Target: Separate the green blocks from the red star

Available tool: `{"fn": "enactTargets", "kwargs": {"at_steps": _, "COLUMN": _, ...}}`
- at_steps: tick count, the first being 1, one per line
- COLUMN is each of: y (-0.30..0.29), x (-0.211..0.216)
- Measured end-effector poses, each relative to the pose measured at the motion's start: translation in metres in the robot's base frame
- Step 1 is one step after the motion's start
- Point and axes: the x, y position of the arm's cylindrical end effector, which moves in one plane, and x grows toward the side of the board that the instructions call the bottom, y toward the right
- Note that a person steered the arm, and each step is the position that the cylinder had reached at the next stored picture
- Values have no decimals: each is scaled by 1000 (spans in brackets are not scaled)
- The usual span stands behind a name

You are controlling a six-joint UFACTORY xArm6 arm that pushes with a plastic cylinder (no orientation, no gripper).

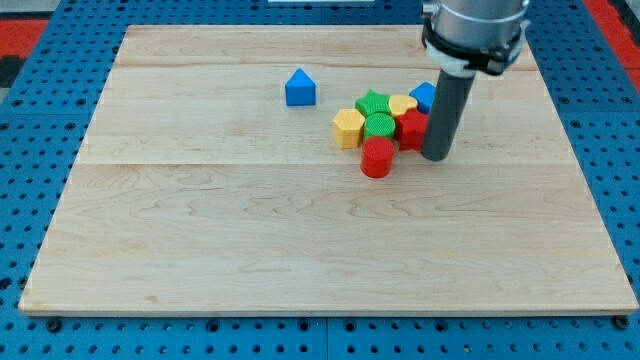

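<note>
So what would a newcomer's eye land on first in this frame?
Probably the tight cluster of coloured blocks right of centre in the upper half of the board: green star, green cylinder, yellow hexagon, yellow heart and red cylinder. My tip stands against the cluster's right edge, beside the red star. A blue block sits alone to the left.
</note>
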Motion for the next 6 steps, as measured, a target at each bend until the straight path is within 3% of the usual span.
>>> {"fn": "enactTargets", "kwargs": {"at_steps": 2, "y": -6, "x": 6}}
{"fn": "enactTargets", "kwargs": {"at_steps": 4, "y": -66, "x": -6}}
{"fn": "enactTargets", "kwargs": {"at_steps": 6, "y": -61, "x": -69}}
